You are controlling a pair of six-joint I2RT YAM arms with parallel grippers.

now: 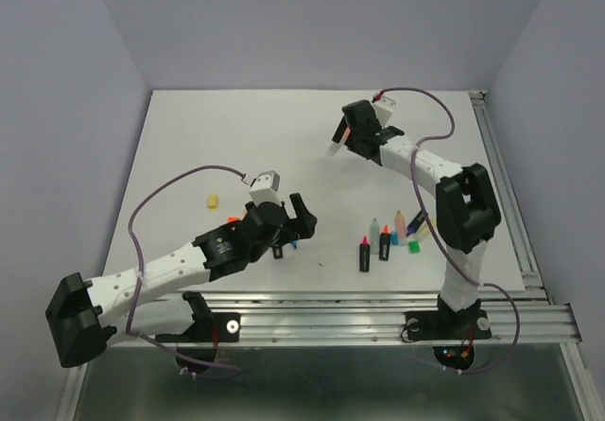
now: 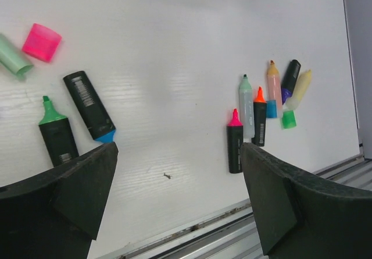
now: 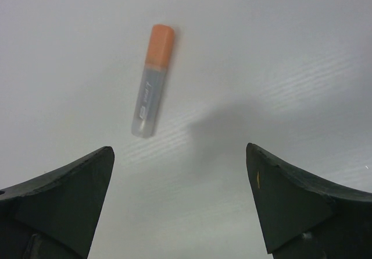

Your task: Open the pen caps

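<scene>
Orange cap [image 3: 160, 41] is left on one pen [image 3: 150, 96] beneath my right jaws, gaping empty like my left jaws; other pens [image 2: 235, 145], well apart from it, look uncapped.

Left arm [image 1: 161, 271] and right arm [image 1: 427, 164]: white shells, chunky black joints. A thin purple cable [image 1: 151, 205] loops off each one. Black base plates [image 1: 444, 326], bright screw heads showing. Up close, the fingers [image 2: 70, 195] are matte black wedges, and there's a tiny yellow dot [image 3: 257, 179] on one of the right arm's.
</scene>
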